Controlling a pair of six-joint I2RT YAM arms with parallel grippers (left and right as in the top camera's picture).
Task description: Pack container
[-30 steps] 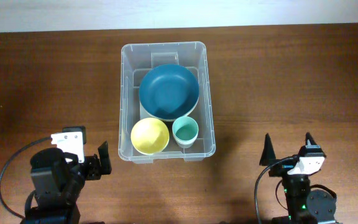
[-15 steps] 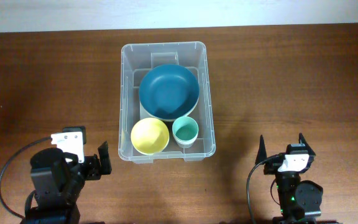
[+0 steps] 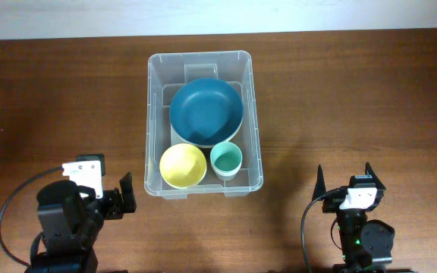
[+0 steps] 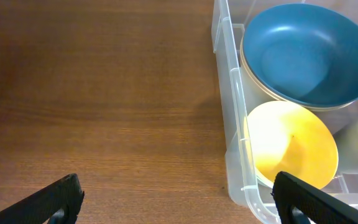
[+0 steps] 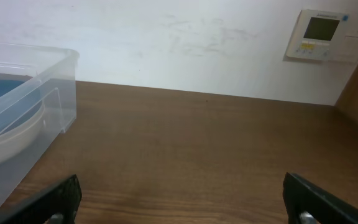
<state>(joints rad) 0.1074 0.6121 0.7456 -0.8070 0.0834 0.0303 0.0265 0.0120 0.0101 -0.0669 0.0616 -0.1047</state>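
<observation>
While the container (image 3: 199, 54) sits on the table (image 3: 51, 114) holding a blue bowl (image 3: 205, 112), yellow bowl (image 3: 183, 165) and green cup (image 3: 225, 159), the left gripper (image 4: 176, 196) and right gripper (image 3: 345, 173) hover off its near corners, fingers spread, empty. Danger: a low reach could clip its rim and shove everything.

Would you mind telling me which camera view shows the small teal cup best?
The overhead view: the teal cup sits whole in the container, beside the yellow bowl. The left wrist view catches only a sliver at its right edge; the right wrist view misses it.
</observation>
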